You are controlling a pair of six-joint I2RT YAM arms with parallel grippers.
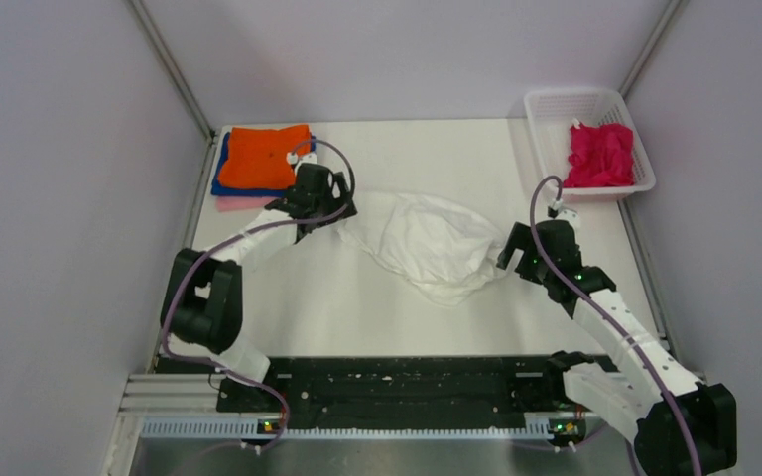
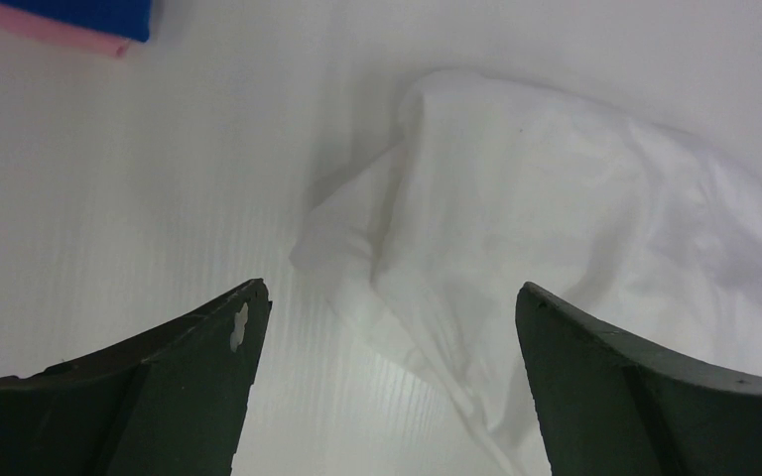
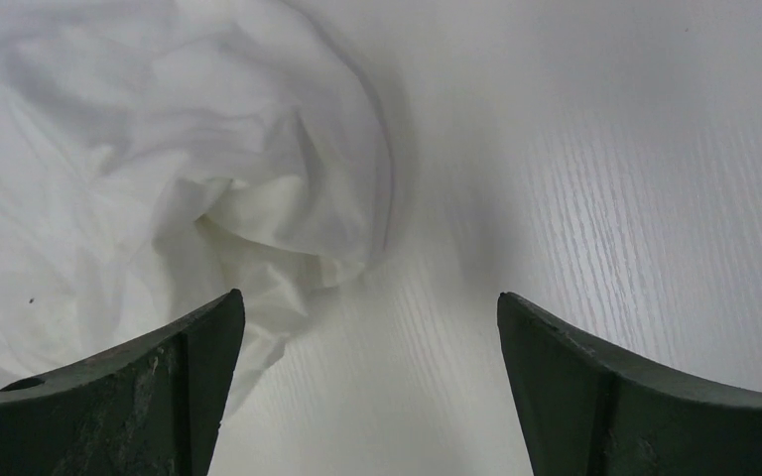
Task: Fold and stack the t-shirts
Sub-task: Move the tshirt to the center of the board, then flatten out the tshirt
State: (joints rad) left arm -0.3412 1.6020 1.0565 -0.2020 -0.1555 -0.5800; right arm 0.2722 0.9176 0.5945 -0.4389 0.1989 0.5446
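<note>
White cloth fills the gap between your arms: the white t-shirt (image 1: 427,243) lies bunched at mid-table, one end just beside the left gripper (image 1: 342,213), the other just beside the right gripper (image 1: 508,260). Your left fingers (image 2: 208,387) are spread and grasp nothing, with a fold of the shirt lying between them and passing behind the one on the right of that wrist view. Your right fingers (image 3: 149,387) are also spread and empty, the bunched edge beside the one on the left of that view and bare table (image 3: 605,198) before the other.
</note>
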